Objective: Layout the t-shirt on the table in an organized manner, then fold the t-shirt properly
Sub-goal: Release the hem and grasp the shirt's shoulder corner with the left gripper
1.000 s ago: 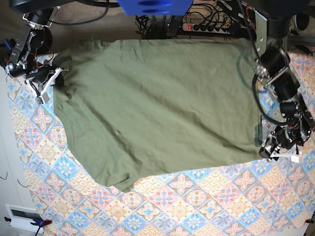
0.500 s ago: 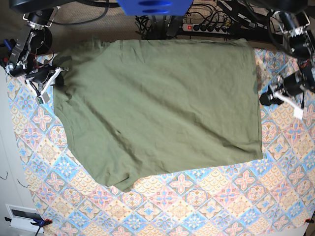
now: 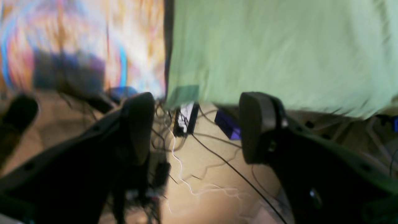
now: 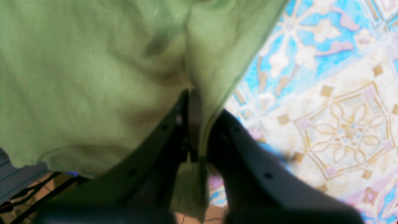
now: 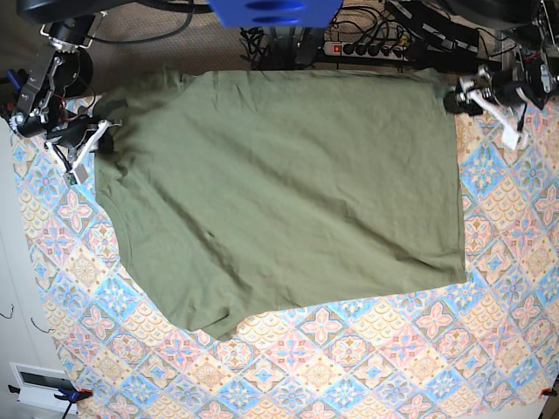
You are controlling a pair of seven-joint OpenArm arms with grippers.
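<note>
The olive-green t-shirt (image 5: pixel 279 183) lies spread flat over the far half of the patterned table (image 5: pixel 367 367). At the table's left side my right gripper (image 5: pixel 90 140) is shut on a pinched fold of the t-shirt's edge; the right wrist view shows the cloth (image 4: pixel 93 71) clamped between the closed gripper (image 4: pixel 196 124). My left gripper (image 5: pixel 467 94) hovers at the t-shirt's far right corner. In the blurred left wrist view the gripper (image 3: pixel 199 127) stands open and empty, just off the t-shirt's corner (image 3: pixel 264 46), with the floor below it.
Beyond the table's far edge lie a power strip and tangled cables (image 5: pixel 367 48) and a blue part (image 5: pixel 275 10). A white device (image 5: pixel 39 384) sits off the table's front left corner. Bare patterned cloth (image 4: pixel 342 124) borders the t-shirt.
My left arm has moved from the t-shirt's near right corner along the right edge to its far right corner, with its jaws wider apart. The right arm has kept its grip and place.
</note>
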